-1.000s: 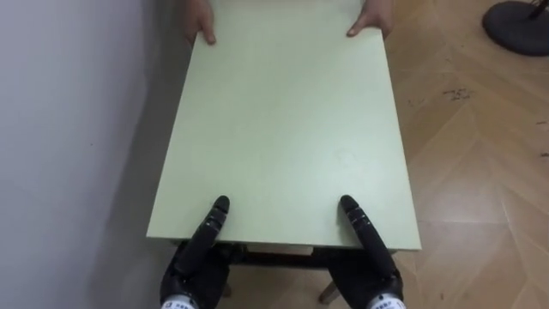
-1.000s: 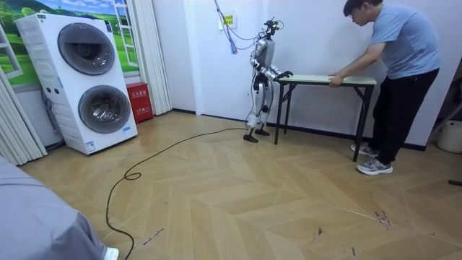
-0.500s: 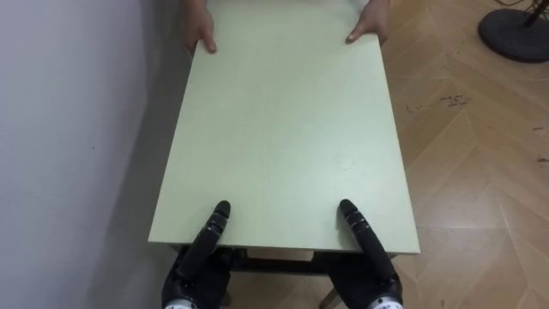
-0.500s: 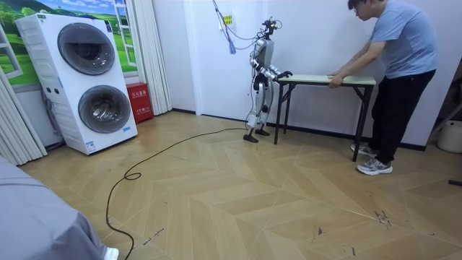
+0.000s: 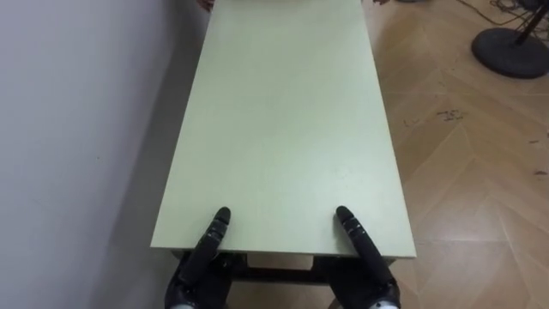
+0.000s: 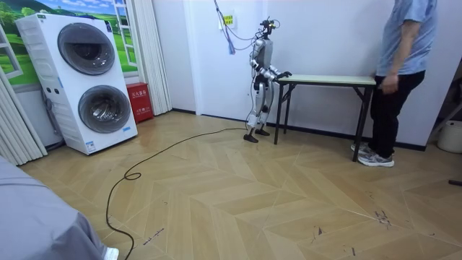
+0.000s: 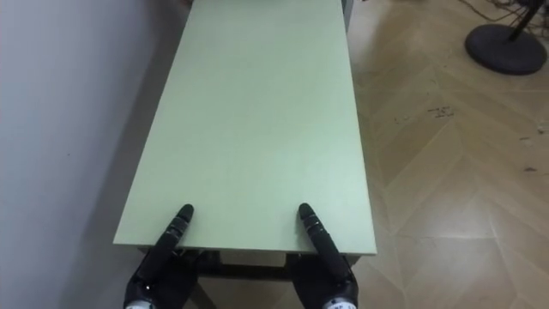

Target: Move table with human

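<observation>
A pale green table [image 5: 283, 129] on dark legs stretches away from me beside the wall. My left hand [image 5: 213, 236] and right hand [image 5: 353, 233] grip its near edge, each with the thumb on top and the rest of the hand below the board. In the room view I stand at the table's [image 6: 325, 79] left end, and a person [image 6: 404, 65] stands upright at the other end. The person's hand [image 6: 383, 83] hangs by that end's corner; whether it holds the table I cannot tell.
A white wall [image 5: 69, 129] runs close along the table's left side. Wooden floor [image 5: 463, 172] lies open on the right, with a round black fan base [image 5: 510, 51] at the far right. Stacked washing machines [image 6: 94, 79] and a red box [image 6: 139, 101] stand across the room.
The person has straightened up and drawn both hands back off the tabletop to its far edge. My hands keep their grip on the near edge. The eye view has shifted slightly.
</observation>
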